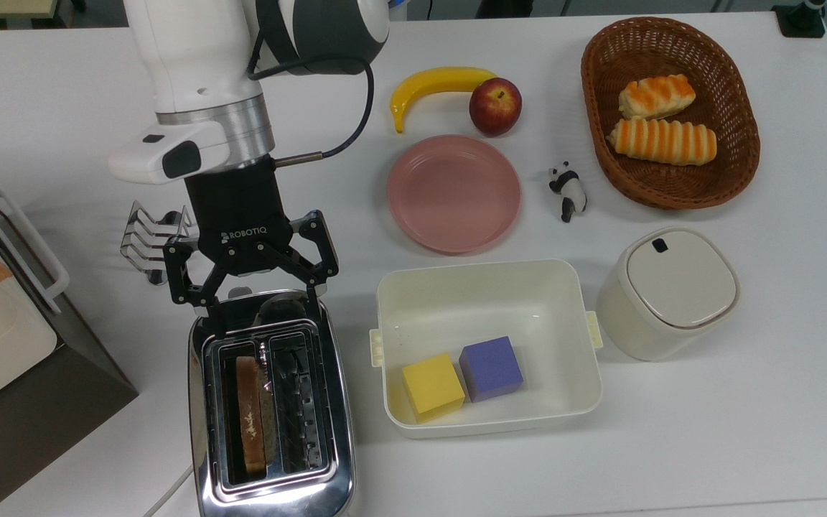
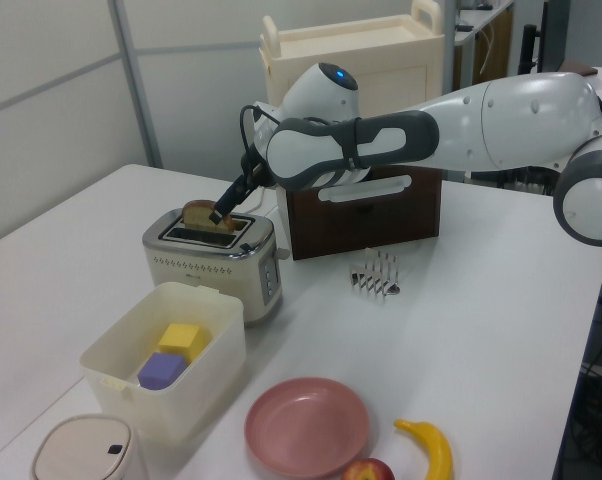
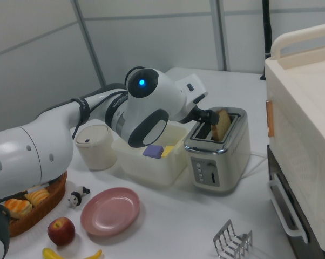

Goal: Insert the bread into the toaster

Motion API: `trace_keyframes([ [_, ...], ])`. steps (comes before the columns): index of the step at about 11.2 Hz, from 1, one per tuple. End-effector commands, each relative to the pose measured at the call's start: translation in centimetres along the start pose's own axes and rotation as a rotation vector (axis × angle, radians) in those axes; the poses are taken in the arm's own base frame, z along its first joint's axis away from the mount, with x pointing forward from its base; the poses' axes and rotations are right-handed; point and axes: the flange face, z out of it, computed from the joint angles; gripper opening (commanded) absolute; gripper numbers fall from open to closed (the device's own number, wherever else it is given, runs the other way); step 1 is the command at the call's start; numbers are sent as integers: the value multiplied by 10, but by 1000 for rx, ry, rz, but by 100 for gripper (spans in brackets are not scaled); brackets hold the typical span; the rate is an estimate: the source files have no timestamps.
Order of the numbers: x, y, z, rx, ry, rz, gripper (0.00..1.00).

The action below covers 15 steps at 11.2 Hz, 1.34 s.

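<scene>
A slice of brown bread [image 1: 250, 415] stands on edge in one slot of the chrome toaster [image 1: 271, 409], the slot on the top view's left; most of the slice is sunk below the rim there, with the crust line and a strip of crumb showing. In the left view its rounded top [image 2: 205, 214] rises a little above the toaster [image 2: 213, 262], partly hidden by a dark finger. The toaster's near end is cut off by the top view's lower edge.

The Robotiq gripper [image 1: 261, 310] hangs over the toaster's far end, jaws spread wide and holding nothing; the bread lies just beyond the fingertips, toward the top view's bottom, apart from them. In the right view the arm hides much of the gripper [image 3: 207, 118].

On the toaster's right in the top view sits a cream bin [image 1: 586, 337], near it but not touching. A wire toast rack [image 1: 146, 240] stands behind the toaster, partly screened by the gripper body. The white tabletop [image 1: 744, 431] holds a pink plate beyond the bin.
</scene>
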Motion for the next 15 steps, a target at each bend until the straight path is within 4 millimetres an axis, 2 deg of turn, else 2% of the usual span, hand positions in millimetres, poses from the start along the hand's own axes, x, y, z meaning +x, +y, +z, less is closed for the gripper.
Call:
trace_keyframes([
  [1, 5, 2, -8, -5, 33, 26, 100],
  [3, 15, 2, -34, -11, 49, 21, 100],
  [6, 14, -3, -56, 41, -70, 7, 100],
  [8, 10, 1, -71, 68, -151, 17, 100],
  [10, 6, 2, -96, 63, -263, -25, 100],
  [13, -8, -6, -129, 54, -466, -87, 100],
  [15, -18, -11, -143, 52, -577, -111, 100],
])
